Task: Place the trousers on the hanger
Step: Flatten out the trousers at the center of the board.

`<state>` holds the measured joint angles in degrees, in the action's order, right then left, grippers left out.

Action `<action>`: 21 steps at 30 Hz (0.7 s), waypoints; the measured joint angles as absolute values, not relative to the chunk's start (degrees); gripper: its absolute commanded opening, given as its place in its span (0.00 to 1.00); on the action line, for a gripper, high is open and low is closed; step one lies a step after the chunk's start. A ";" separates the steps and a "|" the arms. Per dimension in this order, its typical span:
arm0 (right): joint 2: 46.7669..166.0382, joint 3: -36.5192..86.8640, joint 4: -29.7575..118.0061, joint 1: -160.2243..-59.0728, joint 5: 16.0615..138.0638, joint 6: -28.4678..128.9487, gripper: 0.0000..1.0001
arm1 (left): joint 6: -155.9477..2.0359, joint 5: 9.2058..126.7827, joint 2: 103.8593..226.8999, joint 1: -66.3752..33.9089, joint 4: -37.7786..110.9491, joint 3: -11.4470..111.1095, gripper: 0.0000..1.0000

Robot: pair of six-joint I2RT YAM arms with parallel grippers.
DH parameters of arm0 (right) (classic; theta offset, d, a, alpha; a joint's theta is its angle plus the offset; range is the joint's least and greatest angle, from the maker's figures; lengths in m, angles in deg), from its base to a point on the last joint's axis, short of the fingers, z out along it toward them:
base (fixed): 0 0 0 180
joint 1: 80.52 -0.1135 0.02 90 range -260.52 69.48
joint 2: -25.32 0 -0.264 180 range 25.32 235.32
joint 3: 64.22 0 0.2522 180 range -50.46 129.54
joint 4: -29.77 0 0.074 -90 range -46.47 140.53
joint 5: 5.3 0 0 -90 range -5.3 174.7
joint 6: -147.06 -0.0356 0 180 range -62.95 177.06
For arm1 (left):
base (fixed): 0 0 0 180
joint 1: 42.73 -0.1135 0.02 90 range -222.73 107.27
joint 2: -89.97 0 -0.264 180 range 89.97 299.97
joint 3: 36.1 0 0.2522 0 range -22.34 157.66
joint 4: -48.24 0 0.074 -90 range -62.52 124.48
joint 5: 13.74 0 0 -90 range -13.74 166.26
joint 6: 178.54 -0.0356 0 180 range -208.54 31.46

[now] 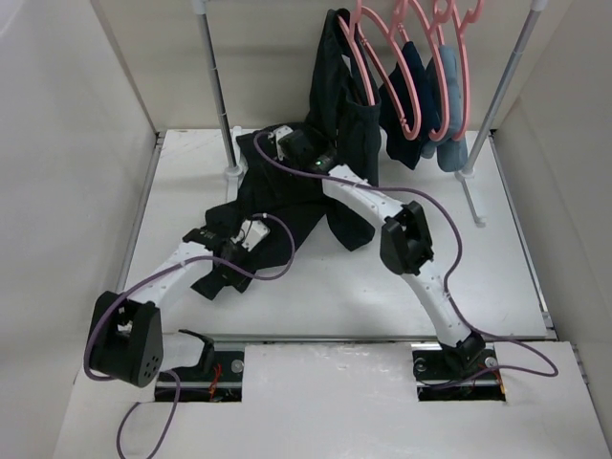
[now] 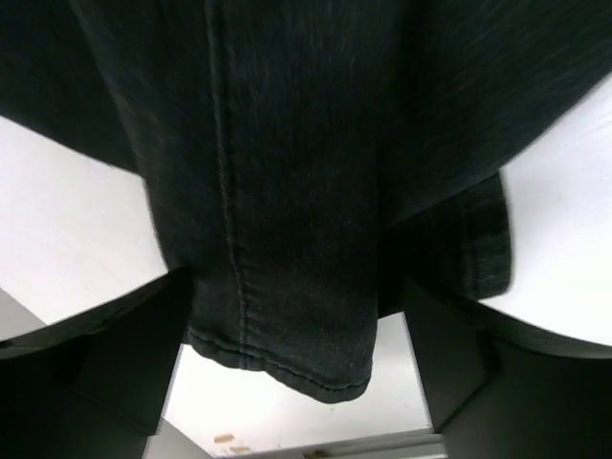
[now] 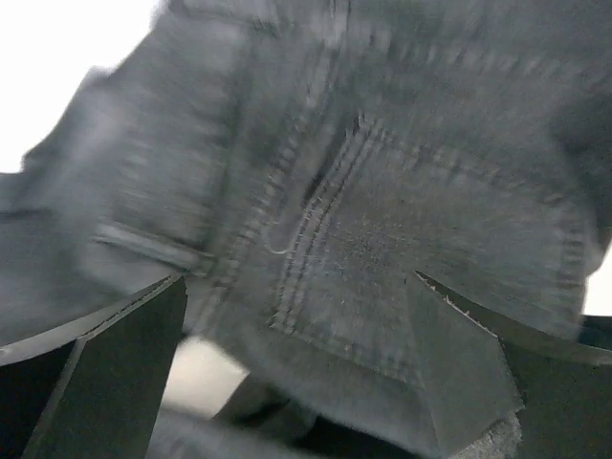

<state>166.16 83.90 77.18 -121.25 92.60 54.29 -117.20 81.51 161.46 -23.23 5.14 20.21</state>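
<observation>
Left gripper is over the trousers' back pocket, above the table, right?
Not the pocket. The left wrist view shows the left gripper over a stitched leg hem of the trousers, with the table beneath.

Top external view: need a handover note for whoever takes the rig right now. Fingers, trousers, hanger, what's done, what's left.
The left gripper has its fingers apart with a leg hem of the trousers between them; I cannot tell whether they grip it.
The right gripper has its fingers apart over blurred black denim with a stitched pocket; grip also unclear.
The trousers lie heaped on the table in front of the rack.
The hanger is pink and hangs at the back right among others alike.
Done: trousers not yet on the hanger.
Left: lift them and drape them over it.
</observation>
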 measured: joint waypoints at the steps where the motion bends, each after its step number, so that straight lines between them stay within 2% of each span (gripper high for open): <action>1: 168.08 85.46 78.42 -121.43 93.41 54.84 1.00 | -117.22 82.15 162.20 -23.23 5.23 19.57 0.74; 4: 170.05 82.96 80.74 -121.49 93.81 56.08 1.00 | -117.20 83.63 162.75 -23.29 6.32 18.87 0.40; 5: 170.05 81.11 80.78 -121.51 93.76 56.45 0.99 | -117.24 84.03 162.66 -23.29 6.69 18.83 0.24; 6: 170.05 79.82 80.59 -121.51 93.76 56.59 0.96 | -117.24 84.38 162.64 -23.29 7.17 18.74 0.00; 7: 169.98 79.20 80.00 -121.51 93.65 56.76 0.92 | -117.20 84.83 162.51 -23.33 7.70 18.48 0.00; 8: 169.81 79.12 79.98 -121.51 93.57 57.13 0.70 | -117.53 85.34 162.27 -23.42 8.20 18.06 0.00; 10: 169.76 79.10 80.30 -121.51 93.70 58.36 0.42 | -117.86 86.60 160.93 -24.08 8.72 16.91 0.00; 12: 169.76 79.01 80.70 -121.51 93.63 59.23 0.00 | -118.67 88.29 158.86 -26.15 8.79 16.01 0.00; 17: 165.33 73.61 79.89 -122.26 91.29 59.47 0.00 | -124.85 94.39 150.42 -38.81 11.74 14.39 0.00; 21: 152.41 60.28 77.13 -124.86 87.97 59.23 0.00 | -129.18 99.59 147.23 -44.08 15.72 13.89 0.00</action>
